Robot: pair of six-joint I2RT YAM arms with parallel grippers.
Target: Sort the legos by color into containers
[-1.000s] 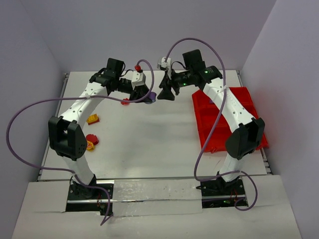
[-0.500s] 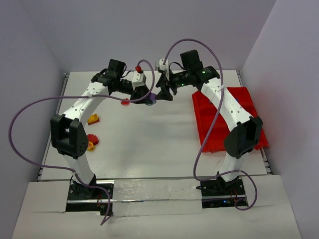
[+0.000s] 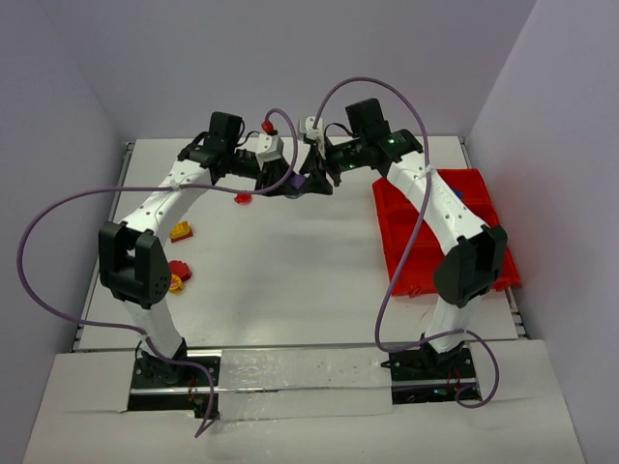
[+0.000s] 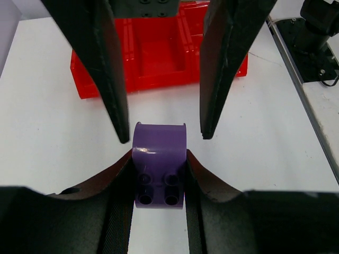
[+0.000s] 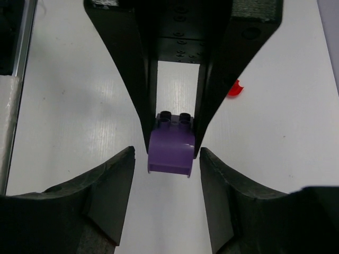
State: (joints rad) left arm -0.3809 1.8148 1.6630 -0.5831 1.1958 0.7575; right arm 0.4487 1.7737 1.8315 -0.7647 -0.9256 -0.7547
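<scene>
purple lego point(image 4: 159, 159), flanks hidden inside left gripper point(image 5: 170, 144) jaws

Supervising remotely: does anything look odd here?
Only this: both grippers meet at one purple brick. The left gripper clamps it while the right gripper, open, straddles it, short of the red tray.

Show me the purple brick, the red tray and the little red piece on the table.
purple brick point(image 4: 159, 151): left wrist view, on its smooth curved top.
red tray point(image 4: 159, 79): left wrist view, on the wall facing the camera.
red piece point(image 5: 234, 88): right wrist view, on its middle.
</scene>
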